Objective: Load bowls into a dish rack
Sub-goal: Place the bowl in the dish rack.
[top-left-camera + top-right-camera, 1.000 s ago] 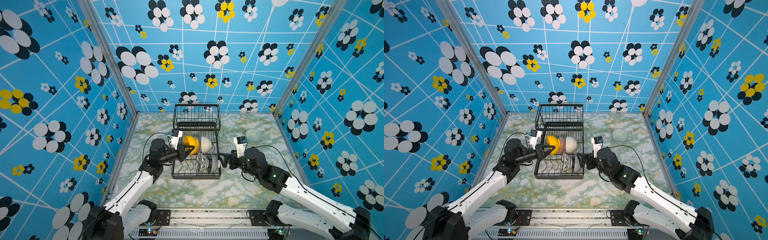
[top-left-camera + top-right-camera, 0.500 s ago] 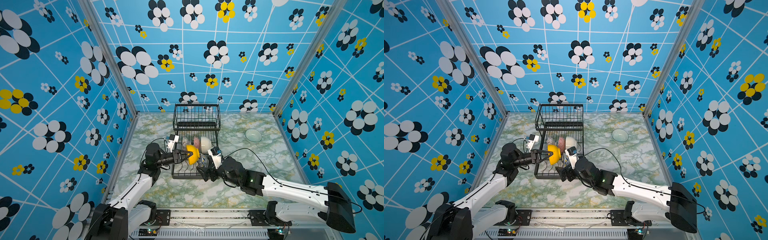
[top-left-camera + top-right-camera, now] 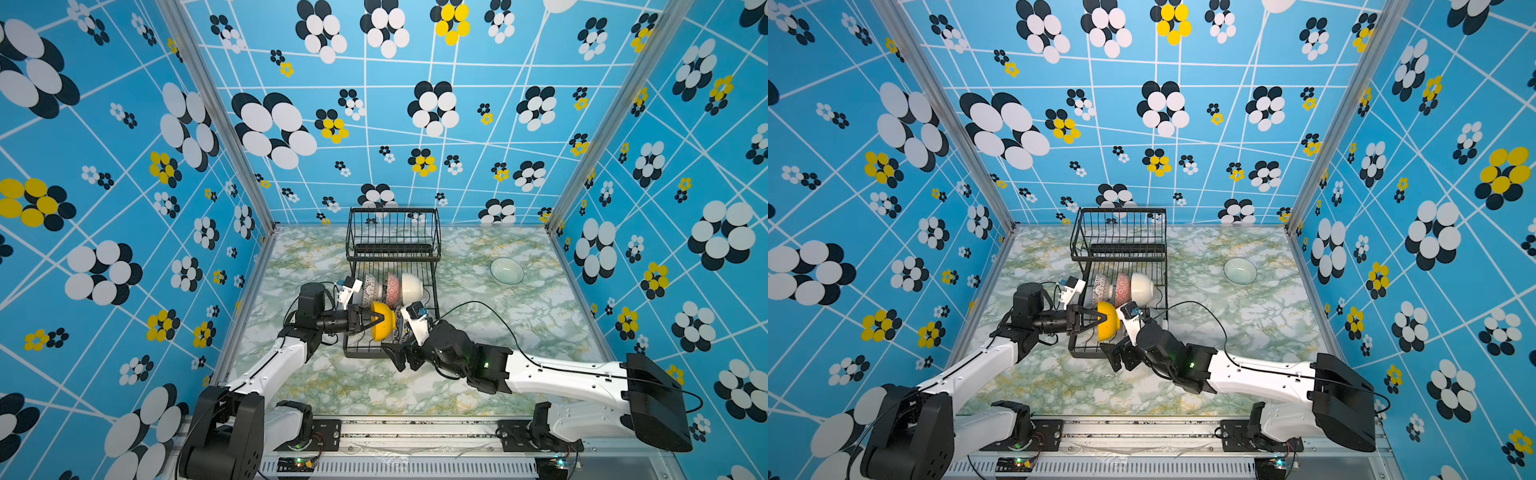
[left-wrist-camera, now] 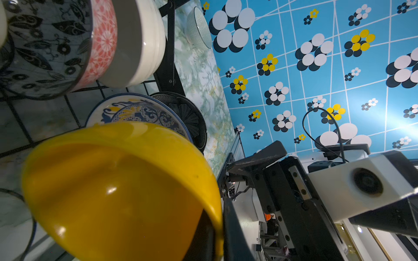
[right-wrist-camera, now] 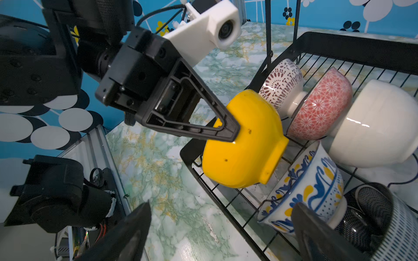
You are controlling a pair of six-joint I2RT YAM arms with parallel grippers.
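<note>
My left gripper (image 3: 376,320) (image 3: 1100,318) (image 4: 220,226) is shut on the rim of the yellow bowl (image 3: 384,326) (image 5: 244,153). It holds the bowl on its side over the front left of the dish rack's (image 3: 363,355) lower tray. In the tray's back row stand the black-and-white (image 3: 370,286), pink-red (image 3: 392,286) and cream-white (image 3: 411,284) bowls. The blue-yellow bowl (image 5: 312,185) and the dark navy bowl (image 5: 366,212) stand in the front row to the right of the yellow one. My right gripper (image 3: 399,353) (image 5: 221,205) is open and empty, low at the rack's front edge.
A clear glass bowl (image 3: 507,270) (image 3: 1239,270) lies on the marble tabletop to the right of the rack. The rack's raised basket (image 3: 395,235) holds nothing. Patterned blue walls close in the table on three sides.
The left gripper carried the yellow bowl from the rack's back row toward its front. The right arm swung from the rack's right side to its front edge, still open.
</note>
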